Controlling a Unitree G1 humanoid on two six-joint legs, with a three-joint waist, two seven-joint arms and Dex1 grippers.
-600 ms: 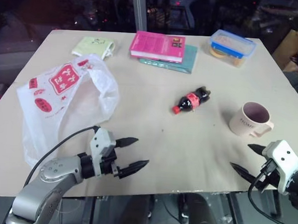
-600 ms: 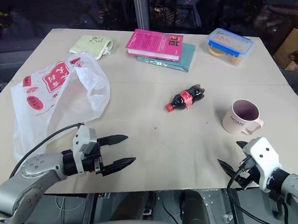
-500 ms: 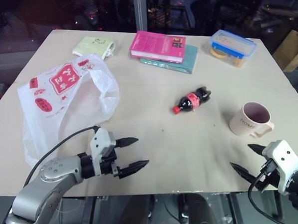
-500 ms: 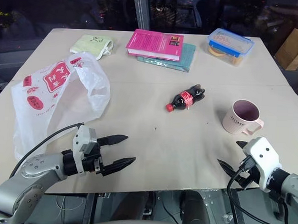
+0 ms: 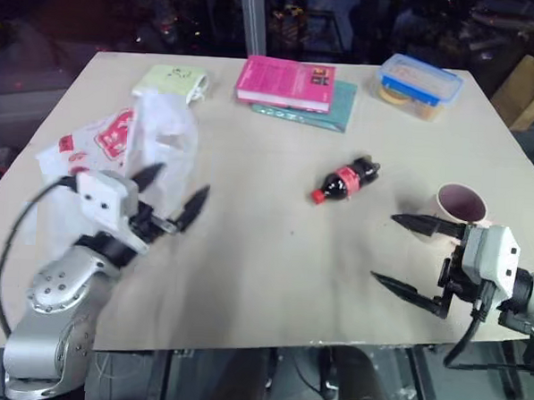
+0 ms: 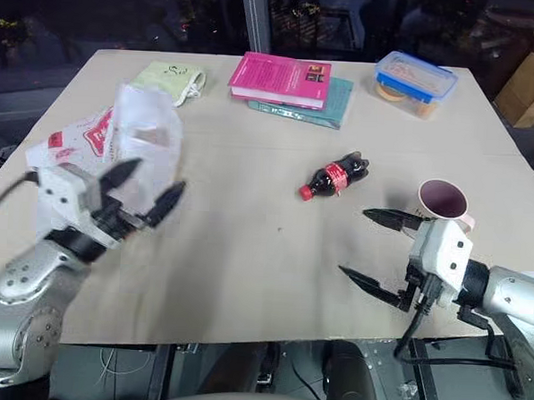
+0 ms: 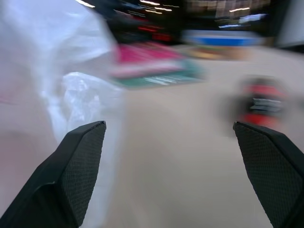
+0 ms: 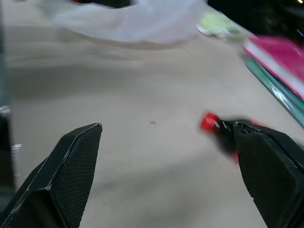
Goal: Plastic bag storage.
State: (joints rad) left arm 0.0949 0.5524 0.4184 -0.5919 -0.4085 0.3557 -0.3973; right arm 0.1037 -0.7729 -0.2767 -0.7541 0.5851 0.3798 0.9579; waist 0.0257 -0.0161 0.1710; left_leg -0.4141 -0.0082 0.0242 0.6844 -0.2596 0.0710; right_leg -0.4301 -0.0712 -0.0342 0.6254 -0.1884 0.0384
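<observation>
where the beige table (image 5: 273, 254) spread out under the robot's head camera, the plastic bag (image 5: 131, 152) lay at its left side, a thin translucent-white heap with red printed labels, bunched and partly standing up. the left gripper (image 5: 173, 195) hung in the air just in front of the bag, its two black fingers spread wide apart and holding nothing; whether a fingertip brushed the plastic could not be told. in the left wrist view the bag (image 7: 52, 85) rose pale and crinkled beside one finger. the right gripper (image 5: 394, 251) hovered over the near right part of the table, its fingers also wide apart and empty, pointing toward the middle. a small cola bottle (image 5: 344, 179) with a red cap and label lay on its side near the table's centre, well apart from the bag. just beside the right gripper stood a pale pink mug (image 5: 461, 203). along the far edge rested a pink book (image 5: 285, 83) stacked on a teal book (image 5: 330, 109), a light green pouch (image 5: 172, 80) to their left, and a clear container with a blue lid (image 5: 417, 81) to their right. a brown paper bag (image 5: 533, 80) stood beyond the table's far right corner.
</observation>
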